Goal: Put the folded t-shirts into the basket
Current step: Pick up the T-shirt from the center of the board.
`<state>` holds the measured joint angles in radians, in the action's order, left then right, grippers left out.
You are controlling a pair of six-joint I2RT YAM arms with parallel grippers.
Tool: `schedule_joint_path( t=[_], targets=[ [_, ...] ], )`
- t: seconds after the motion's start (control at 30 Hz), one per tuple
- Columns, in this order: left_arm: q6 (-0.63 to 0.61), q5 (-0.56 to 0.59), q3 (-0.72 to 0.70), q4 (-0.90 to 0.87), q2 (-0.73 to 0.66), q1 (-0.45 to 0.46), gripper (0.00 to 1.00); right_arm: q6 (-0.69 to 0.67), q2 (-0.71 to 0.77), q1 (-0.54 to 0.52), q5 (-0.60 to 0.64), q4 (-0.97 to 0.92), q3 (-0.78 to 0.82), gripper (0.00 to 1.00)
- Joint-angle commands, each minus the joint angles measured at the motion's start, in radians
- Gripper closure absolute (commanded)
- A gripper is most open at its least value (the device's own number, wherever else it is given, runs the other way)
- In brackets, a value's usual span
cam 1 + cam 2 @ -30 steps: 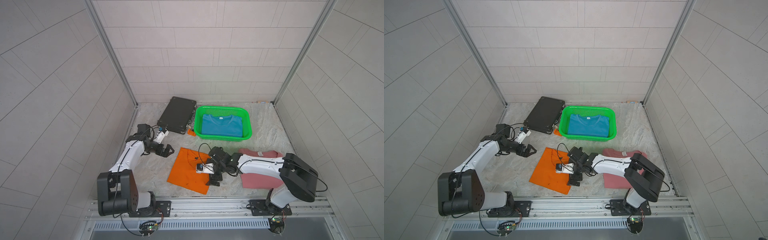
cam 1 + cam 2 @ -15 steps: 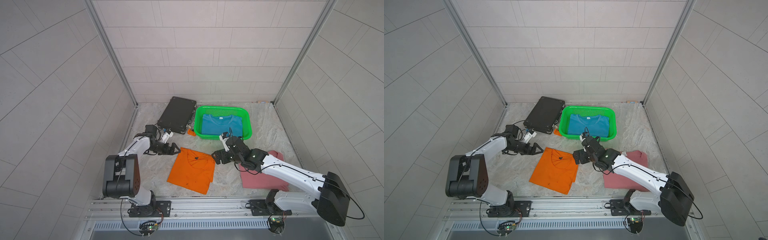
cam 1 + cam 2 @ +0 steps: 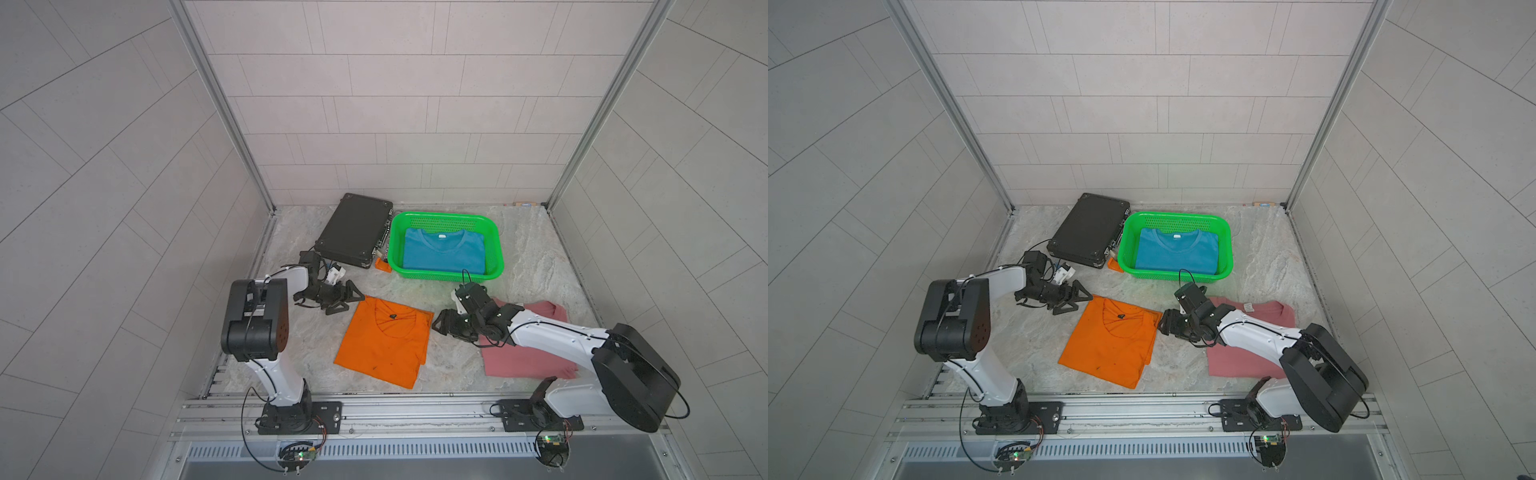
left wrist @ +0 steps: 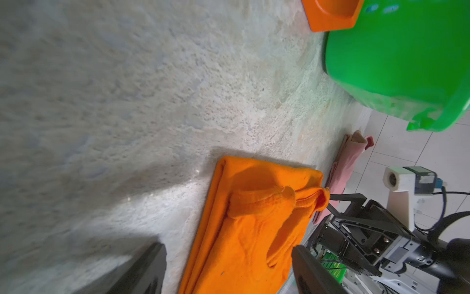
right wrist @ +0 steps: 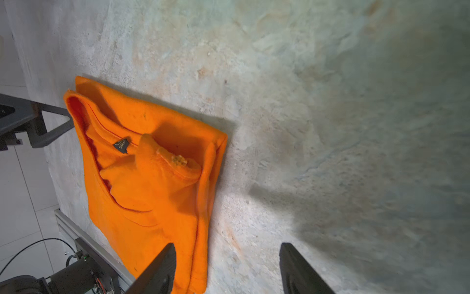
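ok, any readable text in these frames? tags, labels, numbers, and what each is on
"SIZ", a further letter unclear: dark neck tag of the orange tee, in the right wrist view.
White neck label on the blue tee: too small to read.
White tag on the pink tee: too small to read.
Small label at the foot of the back wall: too small to read.
Nothing else legible.

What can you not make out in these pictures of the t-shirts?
- Pink t-shirt: middle hidden under the right arm, both top views.
- Small orange block: partly behind the basket in a top view; cut off in the left wrist view.
- Orange t-shirt's tag: print too small to read, right wrist view.
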<state>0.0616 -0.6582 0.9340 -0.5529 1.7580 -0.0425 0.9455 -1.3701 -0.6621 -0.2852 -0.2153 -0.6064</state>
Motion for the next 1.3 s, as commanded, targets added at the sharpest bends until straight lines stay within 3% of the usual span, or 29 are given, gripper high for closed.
schedule_joint_path(
  t=[0.0,0.4,0.7,0.87,1.07,1.27],
  targets=[
    [0.043,-0.006,-0.012,0.022,-0.009,0.01,0.22,0.014,-0.049,0.024,-0.054,0.104,0.021,0.35],
    [0.033,-0.008,-0.013,0.007,-0.02,0.009,0.22,-0.087,-0.304,0.1,-0.277,0.34,0.009,0.45],
    [0.026,-0.008,-0.014,0.003,-0.024,0.01,0.22,-0.111,-0.35,0.12,-0.33,0.379,0.013,0.45],
    [0.021,-0.013,-0.015,-0.001,-0.026,0.01,0.22,-0.118,-0.436,0.144,-0.379,0.427,0.013,0.51],
    [0.027,-0.046,-0.042,0.019,-0.058,0.01,0.21,-0.141,-0.417,0.145,-0.391,0.435,0.014,0.79],
    [0.026,-0.053,-0.041,0.019,-0.055,0.009,0.21,-0.211,-0.331,0.101,-0.376,0.415,0.006,1.0]
  ],
)
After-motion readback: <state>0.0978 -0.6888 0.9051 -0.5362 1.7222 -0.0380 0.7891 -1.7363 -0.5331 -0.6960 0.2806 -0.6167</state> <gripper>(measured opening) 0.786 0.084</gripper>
